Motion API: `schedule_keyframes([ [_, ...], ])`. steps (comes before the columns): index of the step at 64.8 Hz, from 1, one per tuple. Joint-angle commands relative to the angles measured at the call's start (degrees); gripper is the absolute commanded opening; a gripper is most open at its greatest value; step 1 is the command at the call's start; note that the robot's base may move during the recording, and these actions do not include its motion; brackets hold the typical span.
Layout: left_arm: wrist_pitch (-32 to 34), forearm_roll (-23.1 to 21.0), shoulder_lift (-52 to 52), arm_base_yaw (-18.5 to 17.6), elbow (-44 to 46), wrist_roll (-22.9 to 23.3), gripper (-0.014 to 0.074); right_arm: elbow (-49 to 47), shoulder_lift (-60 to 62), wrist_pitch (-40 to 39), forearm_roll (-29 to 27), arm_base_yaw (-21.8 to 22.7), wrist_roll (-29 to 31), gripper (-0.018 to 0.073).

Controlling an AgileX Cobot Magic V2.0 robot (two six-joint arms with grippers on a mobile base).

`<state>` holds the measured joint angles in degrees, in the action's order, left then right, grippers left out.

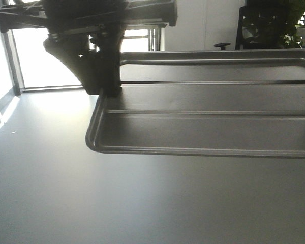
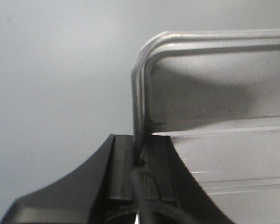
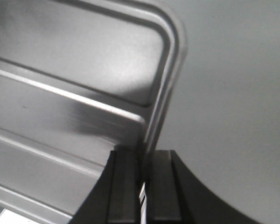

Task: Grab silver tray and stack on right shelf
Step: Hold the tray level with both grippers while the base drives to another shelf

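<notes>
We hold the silver tray (image 1: 208, 127) aloft, left gripper (image 2: 139, 157) clamped on its 9 o'clock rim, right gripper (image 3: 143, 161) on its 3 o'clock rim, and uneven arm travel could twist it from such thin pinches.

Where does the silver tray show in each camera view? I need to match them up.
Front-facing: silver tray spans centre to right edge, left gripper on its short rim.
Left wrist: fills right half, rim running into the gripper.
Right wrist: fills left and top, rim in right gripper.
Shared landmark: the long raised rib on its floor.
</notes>
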<state>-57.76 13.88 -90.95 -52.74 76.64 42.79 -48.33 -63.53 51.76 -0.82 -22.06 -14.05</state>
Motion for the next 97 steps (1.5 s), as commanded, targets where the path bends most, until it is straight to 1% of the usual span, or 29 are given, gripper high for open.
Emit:
schedule_keyframes([
  [1, -0.3, 3.2, 2.8, -0.3, 1.5, -0.9, -0.0093, -1.5, 1.3, -0.5, 2.4, 0.1, 2.3, 0.0057],
  [97, -0.4, 3.1, 2.7, -0.2, 1.5, -0.9, -0.0093, -1.5, 1.3, -0.6, 2.4, 0.2, 2.3, 0.0057],
])
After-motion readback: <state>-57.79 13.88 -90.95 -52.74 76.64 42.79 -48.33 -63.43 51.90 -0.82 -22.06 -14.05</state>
